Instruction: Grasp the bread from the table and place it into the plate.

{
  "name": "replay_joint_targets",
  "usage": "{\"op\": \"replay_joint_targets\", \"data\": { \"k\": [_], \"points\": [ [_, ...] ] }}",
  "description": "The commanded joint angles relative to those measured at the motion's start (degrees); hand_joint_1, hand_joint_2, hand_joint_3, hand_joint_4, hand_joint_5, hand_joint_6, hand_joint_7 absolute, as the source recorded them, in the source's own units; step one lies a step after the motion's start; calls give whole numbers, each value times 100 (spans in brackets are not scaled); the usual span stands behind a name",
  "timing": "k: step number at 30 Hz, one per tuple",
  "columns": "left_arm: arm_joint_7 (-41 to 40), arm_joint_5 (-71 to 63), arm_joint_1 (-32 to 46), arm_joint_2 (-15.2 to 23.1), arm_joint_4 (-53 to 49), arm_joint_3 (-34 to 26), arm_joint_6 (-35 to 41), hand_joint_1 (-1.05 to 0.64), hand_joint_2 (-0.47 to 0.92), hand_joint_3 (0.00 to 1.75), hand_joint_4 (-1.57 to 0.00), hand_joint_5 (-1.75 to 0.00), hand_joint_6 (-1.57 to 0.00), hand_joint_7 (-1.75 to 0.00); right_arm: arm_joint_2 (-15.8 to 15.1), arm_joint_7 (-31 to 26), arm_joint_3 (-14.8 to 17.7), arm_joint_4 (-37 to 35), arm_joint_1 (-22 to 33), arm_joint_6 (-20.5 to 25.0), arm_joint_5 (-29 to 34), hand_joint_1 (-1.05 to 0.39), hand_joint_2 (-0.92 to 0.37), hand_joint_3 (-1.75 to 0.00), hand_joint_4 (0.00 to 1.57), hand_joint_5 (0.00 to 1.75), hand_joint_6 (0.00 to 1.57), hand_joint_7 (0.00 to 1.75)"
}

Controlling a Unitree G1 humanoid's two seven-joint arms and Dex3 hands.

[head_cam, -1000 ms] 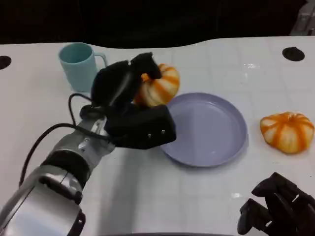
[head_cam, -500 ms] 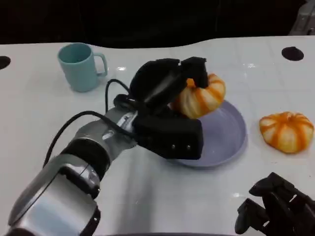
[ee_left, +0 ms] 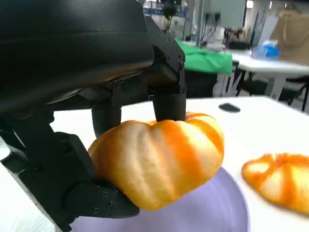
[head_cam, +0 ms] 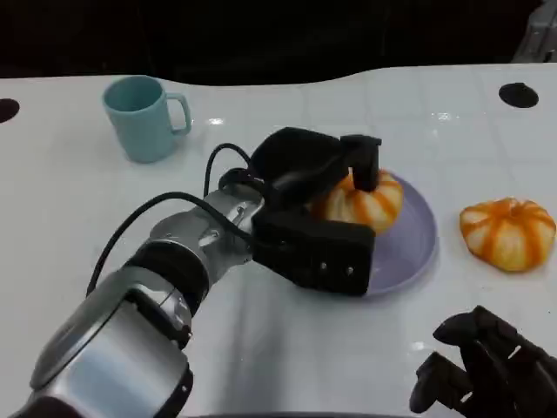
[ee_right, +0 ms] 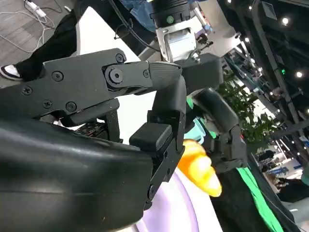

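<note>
My left hand (head_cam: 318, 205) grips a pumpkin-shaped orange bread (head_cam: 364, 201) over the lavender plate (head_cam: 416, 235). In the left wrist view the bread (ee_left: 161, 162) sits between black fingers (ee_left: 169, 101), low over the plate (ee_left: 207, 212); whether it touches the plate I cannot tell. A second orange bread (head_cam: 507, 232) lies on the table right of the plate, seen too in the left wrist view (ee_left: 280, 181). My right hand (head_cam: 487, 370) rests at the lower right with fingers curled and nothing in it. The right wrist view shows the held bread (ee_right: 198, 166) and the plate (ee_right: 166, 212) past its own fingers (ee_right: 164, 116).
A teal mug (head_cam: 144, 116) stands at the back left. A dark round hole (head_cam: 518, 94) marks the table at the far right, another (head_cam: 7, 110) at the far left. The table's far edge meets a dark background.
My left hand has carried the bread rightward from beside the mug side of the plate to over the plate, then lowered it. The right hand has stayed put.
</note>
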State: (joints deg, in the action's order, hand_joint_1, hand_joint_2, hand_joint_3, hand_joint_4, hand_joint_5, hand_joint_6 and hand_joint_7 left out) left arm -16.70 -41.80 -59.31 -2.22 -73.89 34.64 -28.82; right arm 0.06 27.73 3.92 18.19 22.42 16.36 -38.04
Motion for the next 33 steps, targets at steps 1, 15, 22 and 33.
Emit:
{"op": "replay_joint_targets", "data": {
  "k": [1,15,22,33],
  "points": [
    [532,57,-183,-33,-71,-22,126,-16,77,53,-77,-168,-78,-132,-40,-15,16,76,43,-29,-62,-53,-92,-26,58,152,69,94],
    [1871,179,-278,0,-7,-56,177,-65,92,29,-23,-6,-30,0,-34,-22,11,121,64,1,-95,-53,-92,-25,59,152,69,93],
    [1737,44,-337,40,49,79,221,-93,92,54,-1,0,-7,0,-49,-55,19,106,45,-23,-48,-53,-92,-25,59,152,69,93],
    [2702,1332,-74,343,263,-1015,-314,-92,92,56,-12,-6,-12,-4,-50,-38,33,75,24,-9,-83,-54,-92,-24,58,152,70,93]
  ]
}}
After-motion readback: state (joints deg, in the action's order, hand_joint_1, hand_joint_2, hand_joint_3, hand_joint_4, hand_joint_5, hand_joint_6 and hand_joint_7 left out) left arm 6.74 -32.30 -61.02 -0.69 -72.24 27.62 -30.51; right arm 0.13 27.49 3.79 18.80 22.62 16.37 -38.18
